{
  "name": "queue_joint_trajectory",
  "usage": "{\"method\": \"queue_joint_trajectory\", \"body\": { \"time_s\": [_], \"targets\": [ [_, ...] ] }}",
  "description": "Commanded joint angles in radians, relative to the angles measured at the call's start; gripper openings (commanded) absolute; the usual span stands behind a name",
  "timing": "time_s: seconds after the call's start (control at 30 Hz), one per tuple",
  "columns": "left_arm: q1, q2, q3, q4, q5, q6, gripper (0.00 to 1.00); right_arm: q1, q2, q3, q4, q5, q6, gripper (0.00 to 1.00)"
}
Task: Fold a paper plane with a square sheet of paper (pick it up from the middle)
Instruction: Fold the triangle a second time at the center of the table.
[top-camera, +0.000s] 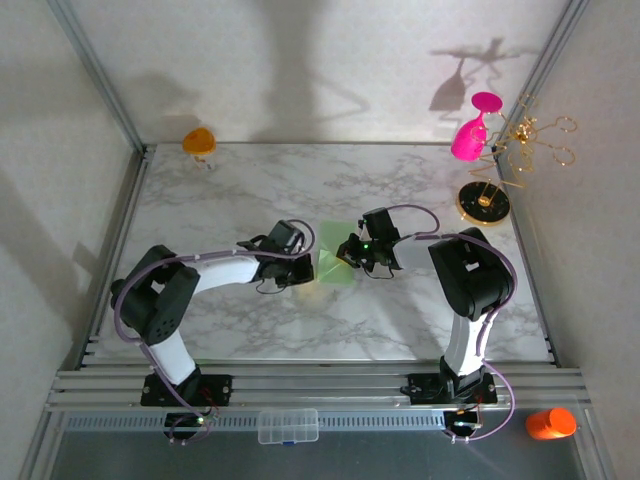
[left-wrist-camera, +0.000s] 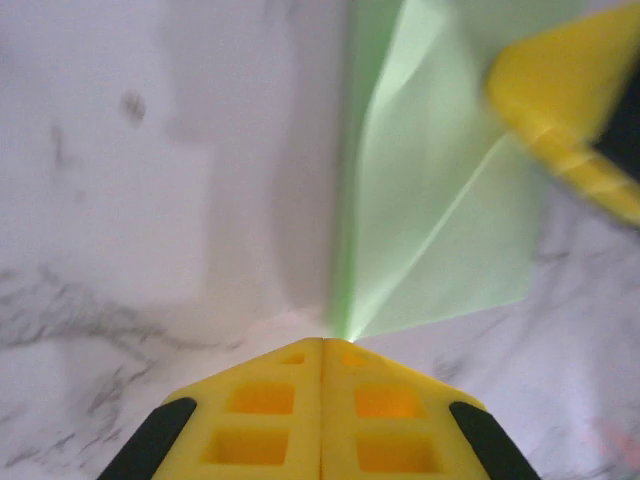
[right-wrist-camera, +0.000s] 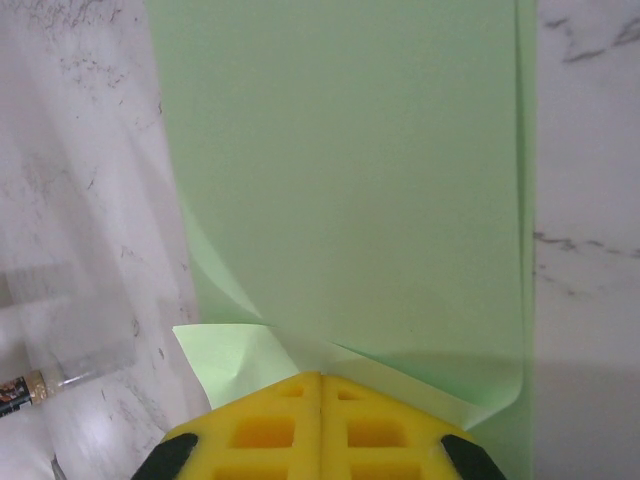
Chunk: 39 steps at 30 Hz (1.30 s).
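The square sheet of paper (top-camera: 335, 268) lies part-folded at mid table (top-camera: 230, 200), the left gripper (left-wrist-camera: 322, 340) empty beside it and the right gripper (right-wrist-camera: 320, 375) pinching an edge (jaws pressed together); uneven pulling may tear it.

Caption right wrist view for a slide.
Right gripper, shut, at the curled near edge of the green paper on marble table.

the table (top-camera: 400, 310) was marble-topped. an orange cup (top-camera: 199, 141) stood at its far left corner. a gold stand (top-camera: 484, 201) stood far right, a pink glass (top-camera: 470, 136) tilted at its arms. a clear box (top-camera: 288, 425) lay beyond the near edge; an orange item (top-camera: 551, 423) lay near right.
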<state>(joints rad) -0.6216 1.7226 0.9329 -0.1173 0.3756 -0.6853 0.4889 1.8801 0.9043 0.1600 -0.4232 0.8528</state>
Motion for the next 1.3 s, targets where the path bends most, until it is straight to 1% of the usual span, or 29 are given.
{"method": "queue_joint_trajectory", "body": {
  "time_s": [0.0, 0.1, 0.23, 0.4, 0.5, 0.6, 0.73, 0.9, 1.0, 1.27],
  "targets": [
    [0.002, 0.004, 0.059, 0.102, -0.026, -0.053, 0.07, -0.011, 0.059, -0.025, -0.125, 0.075, -0.017, 0.0],
    [-0.003, 0.071, 0.09, 0.136, -0.007, -0.093, 0.06, -0.012, 0.06, -0.022, -0.119, 0.064, -0.017, 0.0],
    [-0.014, 0.135, 0.112, 0.13, 0.01, -0.107, 0.05, -0.011, 0.057, -0.013, -0.117, 0.052, -0.021, 0.0],
    [-0.03, 0.178, 0.1, 0.106, 0.032, -0.112, 0.04, -0.012, 0.056, -0.002, -0.11, 0.037, -0.024, 0.0],
    [-0.03, 0.195, 0.089, 0.082, 0.023, -0.113, 0.01, -0.01, 0.051, 0.008, -0.112, 0.03, -0.036, 0.0],
    [-0.03, 0.205, 0.084, 0.053, -0.003, -0.108, 0.0, -0.011, 0.025, 0.024, -0.108, 0.029, -0.069, 0.0],
    [-0.03, 0.213, 0.083, 0.018, -0.035, -0.096, 0.0, -0.011, -0.046, 0.043, -0.086, 0.054, -0.138, 0.0],
    [-0.03, 0.212, 0.081, 0.01, -0.04, -0.089, 0.0, 0.007, -0.084, 0.016, -0.028, -0.024, -0.16, 0.0],
    [-0.03, 0.212, 0.081, 0.01, -0.04, -0.087, 0.0, 0.033, -0.079, 0.0, -0.01, -0.058, -0.145, 0.0],
    [-0.03, 0.204, 0.088, 0.002, -0.043, -0.086, 0.0, 0.049, -0.022, -0.001, -0.018, -0.051, -0.119, 0.0]
  ]
}}
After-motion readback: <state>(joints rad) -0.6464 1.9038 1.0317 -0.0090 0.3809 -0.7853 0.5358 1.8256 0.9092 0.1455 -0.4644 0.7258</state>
